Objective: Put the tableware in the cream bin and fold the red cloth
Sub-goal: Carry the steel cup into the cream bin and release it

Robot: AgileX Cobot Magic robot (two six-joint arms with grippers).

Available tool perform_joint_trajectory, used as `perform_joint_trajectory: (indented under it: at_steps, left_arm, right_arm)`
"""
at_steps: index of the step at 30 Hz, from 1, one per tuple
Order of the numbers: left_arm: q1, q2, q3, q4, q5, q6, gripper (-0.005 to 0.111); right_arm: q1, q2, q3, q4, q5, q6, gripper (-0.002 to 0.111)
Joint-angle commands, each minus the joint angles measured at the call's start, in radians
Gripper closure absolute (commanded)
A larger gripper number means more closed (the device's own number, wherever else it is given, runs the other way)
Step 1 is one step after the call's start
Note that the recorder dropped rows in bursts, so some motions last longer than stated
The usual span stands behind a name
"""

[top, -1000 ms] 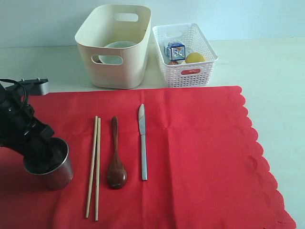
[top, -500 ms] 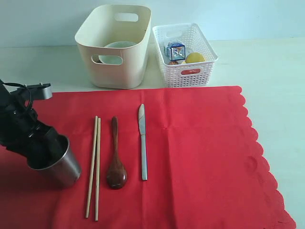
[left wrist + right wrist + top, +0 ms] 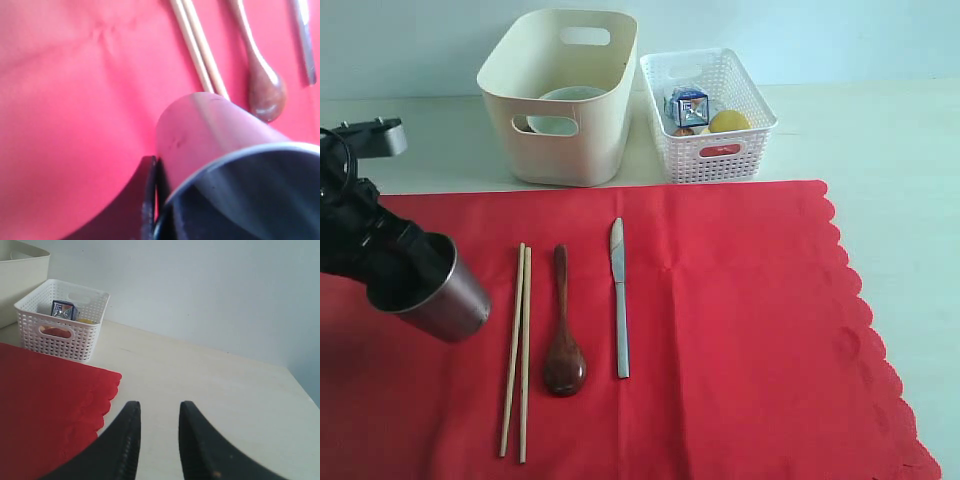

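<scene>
Starting at the left edge of the surface [image 3: 440, 140], we have the left jaws clamped on the rim of the cup [image 3: 455, 302], which hangs tilted, clear of the cloth [image 3: 740, 330], its mouth toward the arm. A rim pinch on smooth steel could slip, we judge, so we would carry it slowly, high enough to clear the near wall of the bin [image 3: 590, 130] by the back edge, and level it before release. The bowl [image 3: 570, 95] lies inside the bin; we would lower the cup beside it, not drop it on the ceramic. The route should pass behind the chopsticks [image 3: 518, 340], spoon [image 3: 563, 350] and knife [image 3: 619, 310], lying side by side on the cloth, so nothing gets swept. Beyond the cloth's scalloped edge, toward the right, the right jaws stand apart and empty above the surface.
</scene>
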Motion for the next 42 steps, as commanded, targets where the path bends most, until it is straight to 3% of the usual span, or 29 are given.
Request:
perform_joint_trajectory:
  at_steps: [1, 18, 23, 42]
  left_arm:
    - [-0.003, -0.048, -0.048, -0.017, -0.001, -0.002, 0.107]
    - [-0.003, -0.041, -0.365, -0.111, -0.186, -0.002, 0.107]
    - [-0.003, 0.068, -0.511, -0.122, -0.181, -0.002, 0.107]
    - [-0.003, 0.404, -0.862, -0.136, -0.161, -0.002, 0.107]
  right_arm:
    - [-0.004, -0.005, 0.005, 0.004, -0.01, 0.001, 0.081]
    - [-0.004, -0.005, 0.005, 0.004, -0.01, 0.001, 0.081]
    - [-0.004, -0.005, 0.005, 0.004, -0.01, 0.001, 0.081]
    - [-0.004, -0.005, 0.005, 0.0, -0.01, 0.001, 0.081]
